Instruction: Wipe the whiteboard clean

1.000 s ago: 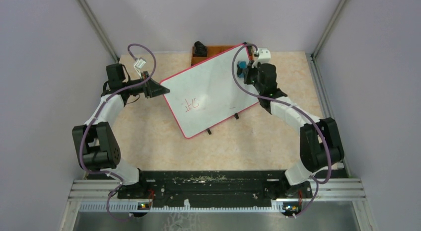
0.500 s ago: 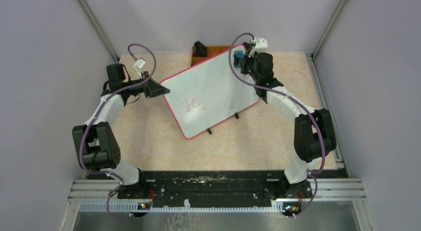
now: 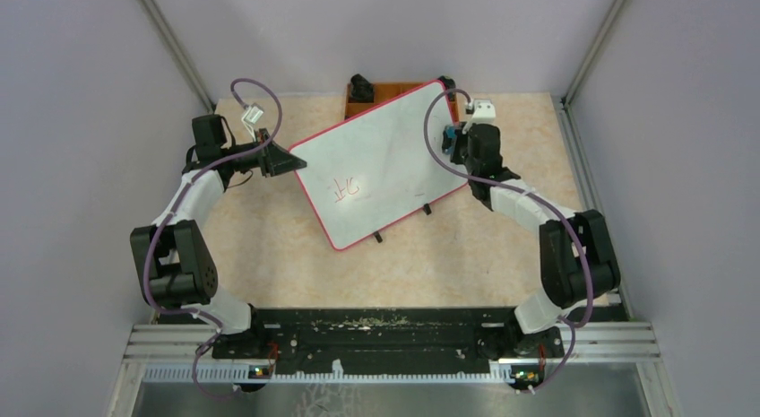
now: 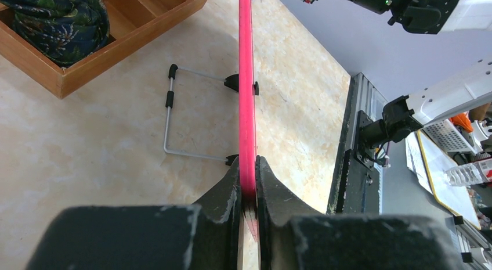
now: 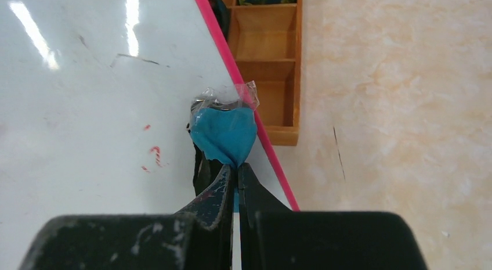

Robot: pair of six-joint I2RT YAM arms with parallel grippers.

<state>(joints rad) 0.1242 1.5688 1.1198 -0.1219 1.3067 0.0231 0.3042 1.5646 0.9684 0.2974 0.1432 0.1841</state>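
whiteboard point(image 3: 385, 157): sitting just in front of the wooden tray point(image 3: 387, 91), its far corner overlapping it.
left gripper point(image 4: 248, 172): clamping tight on the whiteboard's red rim, well left of the tray.
right gripper point(image 5: 235, 176): pinching a blue wad point(image 5: 224, 132), pressing it near the tray's front.

From above, the red writing point(image 3: 346, 189) on the whiteboard point(image 3: 385, 148) is too small to read. The board covers most of the wooden tray point(image 3: 394, 89). Only the tray's right end and far-left part show, and the dark bundle point(image 3: 361, 85) in it is too small to make out. The left wrist view sees the board edge-on, so its face is hidden. There the bundle, a patterned cloth, is cut off at the top-left corner. The blue lump point(image 5: 223, 133) pinched in the right gripper point(image 5: 235, 168) hides its own underside, so whether it touches the board cannot be told. From above, the arm covers nearly all of the lump.
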